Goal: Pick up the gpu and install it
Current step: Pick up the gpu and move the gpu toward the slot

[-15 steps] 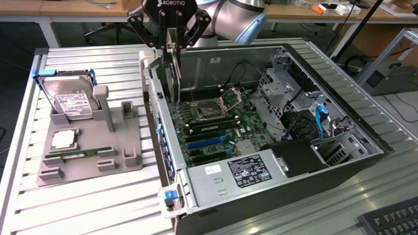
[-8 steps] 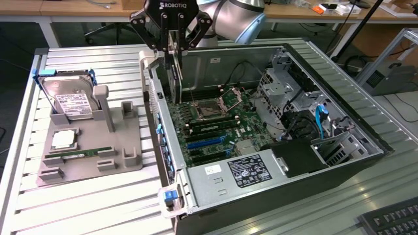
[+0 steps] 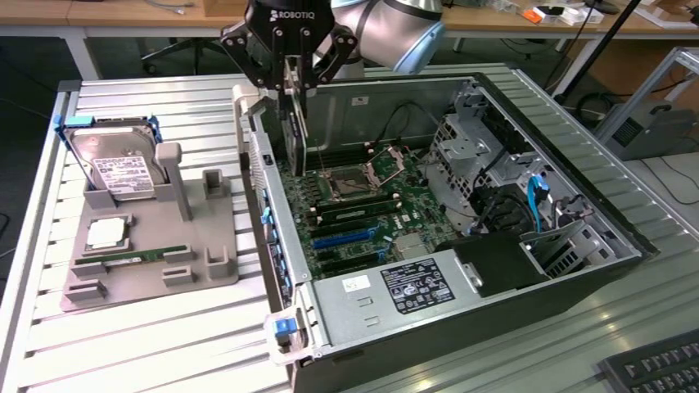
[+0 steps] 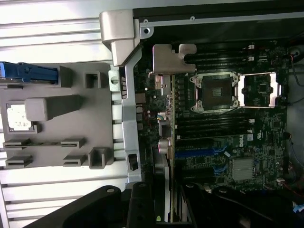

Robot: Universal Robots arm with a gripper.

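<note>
My gripper (image 3: 293, 75) is shut on the gpu (image 3: 294, 123), a thin dark card that hangs edge-on and upright over the open computer case (image 3: 590, 270). The card's lower edge is above the motherboard (image 3: 366, 192), near the case's rear wall on the exterior view's left. In the wrist view the gpu (image 4: 166, 137) runs as a narrow strip away from the gripper (image 4: 166, 204), ending in its silvery bracket (image 4: 173, 59). The blue expansion slots (image 3: 344, 239) (image 4: 199, 153) lie bare, closer to the power supply than the card is.
A grey fixture (image 3: 153, 246) left of the case holds a hard drive (image 3: 120, 172), a CPU (image 3: 106, 233) and a green RAM stick (image 3: 131, 258). Inside the case are the power supply (image 3: 410, 286) and drive cage (image 3: 480, 147). A keyboard (image 3: 656, 368) lies at the front right.
</note>
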